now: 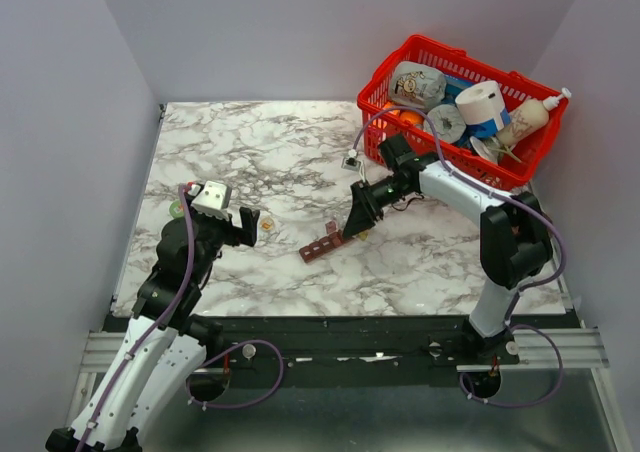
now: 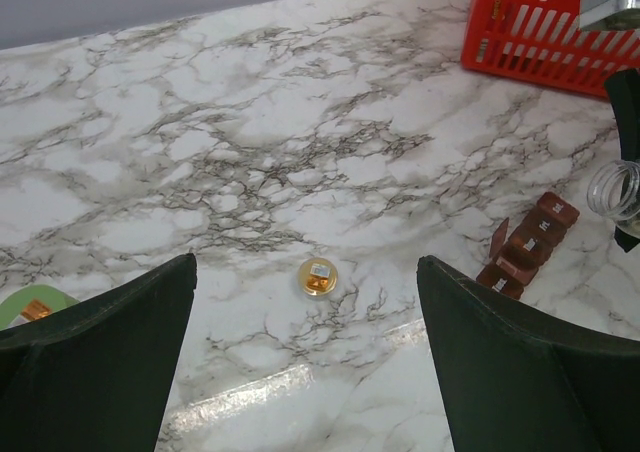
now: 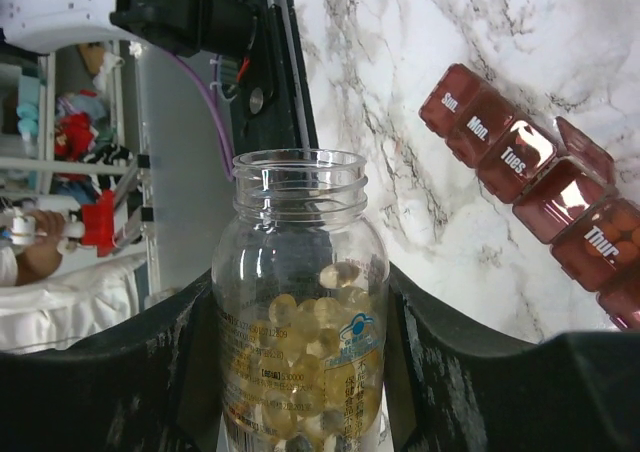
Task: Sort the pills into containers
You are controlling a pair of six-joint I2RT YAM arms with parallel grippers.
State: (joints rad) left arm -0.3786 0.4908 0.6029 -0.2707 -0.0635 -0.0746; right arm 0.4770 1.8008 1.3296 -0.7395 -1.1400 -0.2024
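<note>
The pills (image 3: 300,342) sat as a pale yellow heap in the lower half of a clear bottle (image 3: 298,272), its mouth open, and there were the right jaws, clenched on that bottle from both sides! A second lot of pills, orange ones, showed through the compartment marked Thur. in the dark red pill box (image 3: 520,167). That box lay at a slant on the marble surface (image 1: 290,152), just beside the right jaws and between the two arms, nearer the right arm (image 1: 450,187). Its row read Sun., Mon., Tues., then came a compartment with its lid (image 3: 585,147) standing up, then Thur. In the right wrist view, the bottle's mouth stood to the left of the Sun. end. Over on the other side, the left arm (image 1: 180,262) was held high above the surface with its left jaws released, spread wide with nothing between them. Just ahead of them lay a small round golden piece (image 2: 318,277), alone on the marble; what it was, I could not tell. A green cap (image 2: 35,302) lay at the left edge beside the left arm. At the far right corner stood a red basket (image 1: 400,67), packed with tubs, a roll and a bottle, well apart from the box.
</note>
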